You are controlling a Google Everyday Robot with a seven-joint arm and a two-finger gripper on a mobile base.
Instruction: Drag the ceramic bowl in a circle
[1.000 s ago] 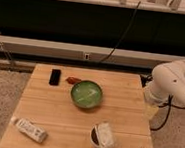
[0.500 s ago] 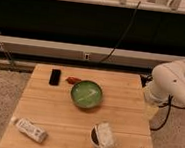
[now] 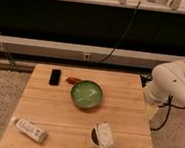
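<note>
Sitting near the middle of the pale, plank-grained worktop (image 3: pixel 127 110), the ceramic bowl (image 3: pixel 87 94) is round and glossy green, streaked pale inside. A flat black slab (image 3: pixel 55 77) and a small red item (image 3: pixel 73 80) lie just behind it. A white cup (image 3: pixel 102 136) and a white bottle (image 3: pixel 30 130) lie nearer the front. The tool (image 3: pixel 151 111) hangs at the right edge under the smooth white arm (image 3: pixel 173 82), well apart from the bowl; released or clenched, cannot tell

Glossy green ceramic bowl (image 3: pixel 86 94) on a matt wooden counter (image 3: pixel 126 117); smooth pale plastic gripper (image 3: pixel 151 111) at the counter's right edge.
</note>
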